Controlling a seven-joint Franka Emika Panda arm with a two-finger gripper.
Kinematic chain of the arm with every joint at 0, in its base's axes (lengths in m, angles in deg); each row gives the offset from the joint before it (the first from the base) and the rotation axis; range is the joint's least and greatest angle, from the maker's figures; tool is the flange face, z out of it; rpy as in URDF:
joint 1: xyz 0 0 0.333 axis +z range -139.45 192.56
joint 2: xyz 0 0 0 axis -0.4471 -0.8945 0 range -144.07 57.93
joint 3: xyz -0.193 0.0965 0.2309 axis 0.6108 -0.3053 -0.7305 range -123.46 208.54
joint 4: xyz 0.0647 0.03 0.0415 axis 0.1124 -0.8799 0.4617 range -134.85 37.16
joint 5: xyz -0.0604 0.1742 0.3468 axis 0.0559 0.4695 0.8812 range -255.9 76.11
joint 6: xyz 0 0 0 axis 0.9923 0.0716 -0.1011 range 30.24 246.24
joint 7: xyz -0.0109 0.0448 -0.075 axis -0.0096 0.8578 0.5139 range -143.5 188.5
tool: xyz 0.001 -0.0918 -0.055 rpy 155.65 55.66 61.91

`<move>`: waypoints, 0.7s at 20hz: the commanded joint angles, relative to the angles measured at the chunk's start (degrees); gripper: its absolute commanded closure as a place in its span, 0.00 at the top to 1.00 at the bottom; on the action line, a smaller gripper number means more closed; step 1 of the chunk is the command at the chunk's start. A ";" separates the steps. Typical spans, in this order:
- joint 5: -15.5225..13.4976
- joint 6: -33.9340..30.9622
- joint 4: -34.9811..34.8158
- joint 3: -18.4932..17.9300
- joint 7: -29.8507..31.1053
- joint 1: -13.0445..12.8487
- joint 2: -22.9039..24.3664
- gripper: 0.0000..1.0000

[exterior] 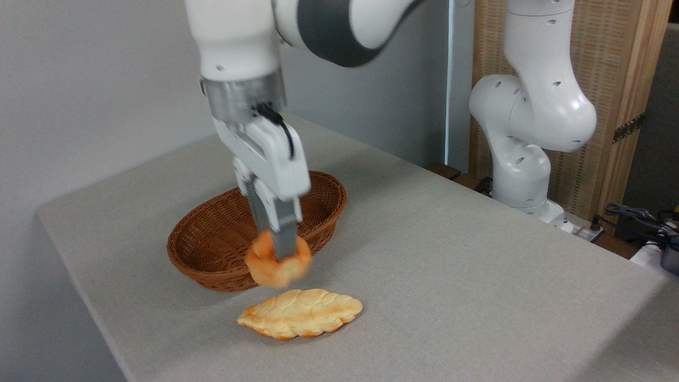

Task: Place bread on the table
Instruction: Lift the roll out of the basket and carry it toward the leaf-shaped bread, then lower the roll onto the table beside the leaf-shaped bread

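Two breads show in this view, and we take the small round orange-brown bread [278,267] as ours: it sits clamped between the fingers of the end effector [282,255], which is closed on it from above. We see one finger running down across the bun's top, its tip buried in the knotted, segmented crust. The bun hangs in the air, just in front of the near rim of the wicker basket [223,241] and clear of it. It looks slightly blurred, so we cannot read its crust closely.

What the next move turns on, we judge, is the drop straight below: the braided loaf lies about under the bun, just in front of the basket too. The loaf's long axis runs roughly parallel to the basket's front rim. A straight descent looks to us to land on the loaf or at its edge.

Materials: the basket is brown woven cane, oval, with ribbed walls; the loaf is pale yellow, flat and glossy, browned at its edges; the table carries a matte light grey fabric-like cover with a rounded corner.
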 commanded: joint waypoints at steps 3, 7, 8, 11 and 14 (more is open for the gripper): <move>1.90 -0.16 0.82 -7.13 -7.51 0.31 -4.14 0.49; 5.32 0.45 0.82 -7.13 -7.43 1.64 -8.53 0.57; 5.41 1.15 0.73 -7.13 -7.34 1.64 -9.15 0.69; 5.41 1.86 0.73 -7.13 -7.08 1.73 -9.86 0.85; 5.33 1.86 0.73 -7.05 -6.90 1.73 -9.86 1.00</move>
